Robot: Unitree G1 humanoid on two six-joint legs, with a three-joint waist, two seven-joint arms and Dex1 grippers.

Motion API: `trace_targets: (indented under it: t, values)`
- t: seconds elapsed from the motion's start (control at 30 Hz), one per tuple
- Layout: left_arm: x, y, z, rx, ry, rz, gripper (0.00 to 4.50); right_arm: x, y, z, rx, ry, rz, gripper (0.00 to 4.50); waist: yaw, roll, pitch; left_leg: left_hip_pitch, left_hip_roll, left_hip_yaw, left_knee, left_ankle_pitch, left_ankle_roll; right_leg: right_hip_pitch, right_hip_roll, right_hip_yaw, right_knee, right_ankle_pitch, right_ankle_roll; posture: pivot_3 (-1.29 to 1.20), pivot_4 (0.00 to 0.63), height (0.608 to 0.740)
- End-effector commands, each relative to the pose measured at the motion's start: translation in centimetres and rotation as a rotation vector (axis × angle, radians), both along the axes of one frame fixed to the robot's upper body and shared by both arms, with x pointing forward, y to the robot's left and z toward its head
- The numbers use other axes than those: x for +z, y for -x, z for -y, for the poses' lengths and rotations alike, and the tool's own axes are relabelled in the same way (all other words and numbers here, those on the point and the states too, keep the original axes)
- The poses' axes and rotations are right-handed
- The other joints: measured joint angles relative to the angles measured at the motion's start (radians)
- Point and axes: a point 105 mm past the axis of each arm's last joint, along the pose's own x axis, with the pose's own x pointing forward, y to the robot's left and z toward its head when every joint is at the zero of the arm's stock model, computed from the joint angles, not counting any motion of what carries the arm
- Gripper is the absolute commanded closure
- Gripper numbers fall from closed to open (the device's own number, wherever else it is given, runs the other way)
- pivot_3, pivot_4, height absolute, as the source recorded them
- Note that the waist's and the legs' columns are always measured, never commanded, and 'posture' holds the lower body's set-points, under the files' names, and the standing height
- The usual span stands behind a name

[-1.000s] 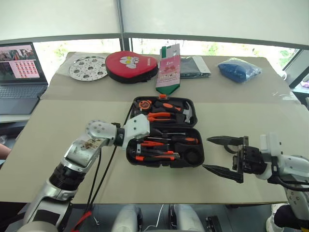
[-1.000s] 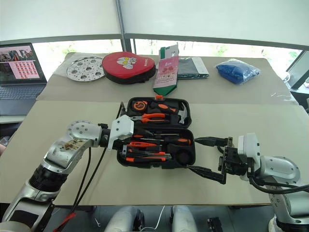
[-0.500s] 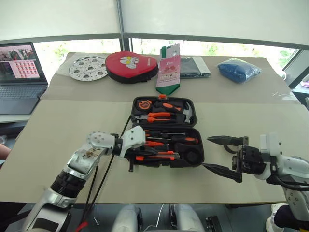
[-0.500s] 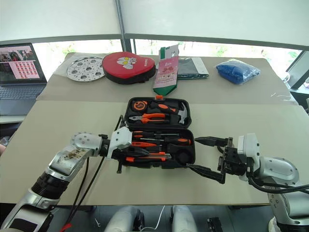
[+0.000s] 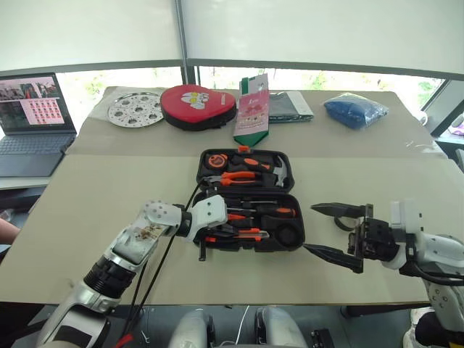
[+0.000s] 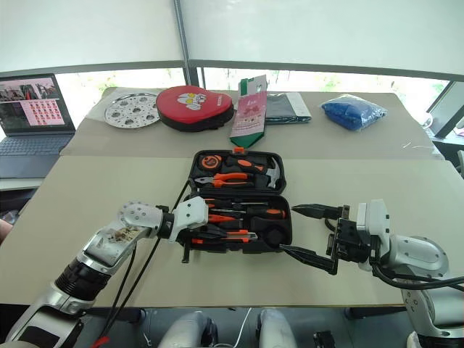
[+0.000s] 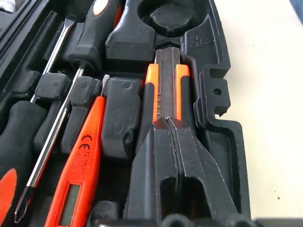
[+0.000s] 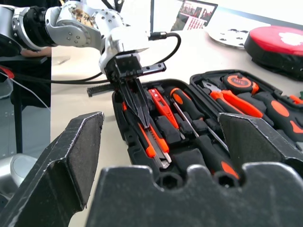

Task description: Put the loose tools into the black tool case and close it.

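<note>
The black tool case (image 5: 250, 249) lies open at the table's middle. Its far half holds pliers (image 5: 243, 175), a hammer and a tape measure. In the near half, two orange-and-black screwdrivers (image 5: 272, 210), an orange tester pen (image 7: 83, 156) and the orange-black utility knife (image 7: 165, 80) sit in moulded recesses. My left gripper (image 7: 166, 122) is shut with nothing between its fingers, its tips right over the knife's near end. Whether they touch it I cannot tell. My right gripper (image 5: 310, 228) hovers open just right of the case, pointing at it.
Along the table's far side lie a perforated metal disc (image 5: 134, 109), a red heart-shaped case (image 5: 197, 101), a green-and-pink packet (image 5: 251, 109), a dark folded sheet (image 5: 290, 105) and a blue bag (image 5: 355, 107). A laptop (image 5: 32, 123) stands at the far left.
My left gripper sank into the case's near half and its fingers closed. The right gripper kept still and open. The camera tilted slightly.
</note>
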Motion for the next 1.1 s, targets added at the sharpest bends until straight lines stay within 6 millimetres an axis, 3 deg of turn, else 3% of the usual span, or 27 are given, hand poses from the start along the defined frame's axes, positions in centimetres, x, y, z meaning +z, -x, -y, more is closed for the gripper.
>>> trace_targets:
  t: [0.03,0.1,0.2,0.3,0.47,0.57,0.7,0.87,1.1]
  values:
    - [-1.3,0.0,-0.6,0.044,0.051,-0.032,4.45,1.2,-0.1,0.4,-0.022,-0.016,0.055,0.00,0.001,0.000,0.000,0.000,0.000,0.000,0.000,0.000,0.000,0.000,0.000,0.000,0.000,0.000,0.000,0.00,0.150,0.740]
    - [1.6,-0.7,-1.1,0.073,0.213,0.005,4.45,1.4,-0.1,1.3,-0.066,-0.016,0.058,0.00,0.000,0.000,0.000,-0.001,0.000,0.000,0.000,0.000,0.000,-0.001,-0.001,0.000,0.000,0.000,0.000,0.00,0.150,0.740]
    - [5.7,-0.8,-2.7,0.070,0.398,0.115,3.80,1.1,0.1,3.4,-0.149,0.001,0.050,0.00,-0.001,-0.003,0.002,-0.003,0.001,0.000,0.000,0.000,0.000,-0.004,-0.001,0.000,0.001,0.000,0.000,0.00,0.150,0.740]
    - [8.3,0.6,-5.2,0.024,0.510,0.128,2.74,0.0,0.7,6.8,-0.287,0.057,0.043,0.00,-0.001,-0.003,0.002,-0.003,0.001,0.000,-0.001,0.000,0.000,-0.004,-0.001,-0.001,0.001,0.000,-0.001,0.00,0.150,0.740]
    - [9.0,2.2,-9.4,0.026,0.618,0.153,1.12,-1.5,1.0,11.6,-0.545,0.130,0.067,0.00,-0.011,-0.002,0.003,-0.002,0.001,0.001,-0.002,0.000,0.000,-0.003,-0.001,-0.001,0.000,-0.001,0.000,0.00,0.150,0.740]
    - [7.6,3.1,-11.7,0.042,0.553,0.141,0.03,-3.4,1.5,14.0,-0.666,0.215,-0.001,0.00,-0.014,-0.002,0.003,-0.002,0.001,0.002,-0.002,0.000,-0.001,-0.004,-0.001,0.000,0.000,-0.002,-0.001,0.00,0.150,0.740]
    - [7.4,4.0,-12.9,0.038,0.573,0.117,0.03,-3.5,1.2,13.4,-0.609,0.263,-0.044,0.00,-0.014,0.000,0.004,-0.002,0.001,0.002,-0.003,0.000,-0.001,-0.004,-0.001,0.000,0.000,-0.004,-0.001,0.00,0.150,0.740]
    - [7.2,4.4,-11.8,-0.030,0.509,0.111,0.03,-2.4,-1.5,10.6,-0.440,0.406,-0.105,0.00,-0.021,0.000,0.004,-0.001,0.001,0.003,-0.003,-0.001,0.000,-0.004,-0.001,0.002,0.000,-0.004,-0.002,0.00,0.150,0.740]
    - [6.7,4.5,-10.4,-0.045,0.469,0.089,0.03,-3.8,-4.3,9.0,-0.408,0.589,-0.270,0.00,-0.009,-0.001,0.005,-0.003,0.002,0.001,-0.004,-0.001,-0.001,-0.006,0.000,0.000,0.000,-0.004,-0.002,0.00,0.150,0.740]
